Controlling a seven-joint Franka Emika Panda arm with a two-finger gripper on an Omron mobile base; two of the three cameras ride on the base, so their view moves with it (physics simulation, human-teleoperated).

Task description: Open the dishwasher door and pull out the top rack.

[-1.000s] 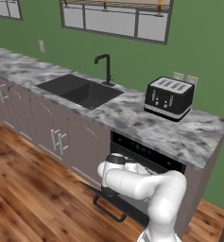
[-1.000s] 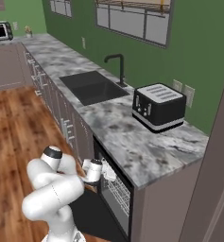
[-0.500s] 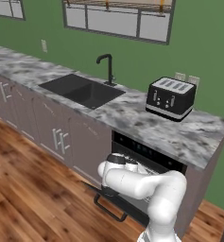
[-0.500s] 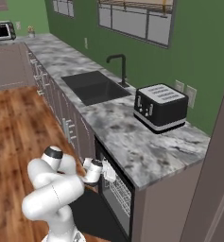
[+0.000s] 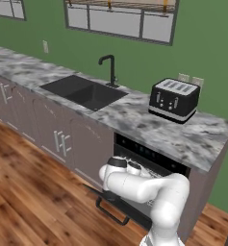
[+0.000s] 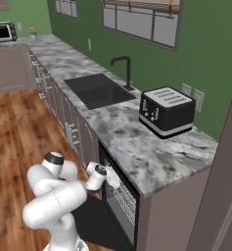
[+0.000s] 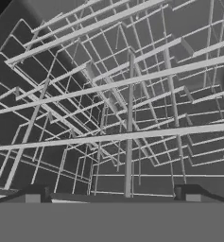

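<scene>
Dark grey and lying flat, the dishwasher door is hanging open below the marble counter, its curved bar handle facing out over the wooden floor. In the left base view the white arm is reaching low across the open cavity, just under the black control strip. In the right base view the gripper is pointing into the opening, where the top rack is showing as pale wire grid inside the dark cavity, sitting within the machine rather than drawn out over the door. In the hand view the top rack is spreading right across the picture as crossing light wires, very close in front of the hand, and the two dark fingertips are standing well apart at the bottom edge, so the jaws are looking released with nothing between them; whether either tip is touching a wire I cannot tell. On the counter, a black toaster is sitting to the right of the sink and its black faucet.
</scene>
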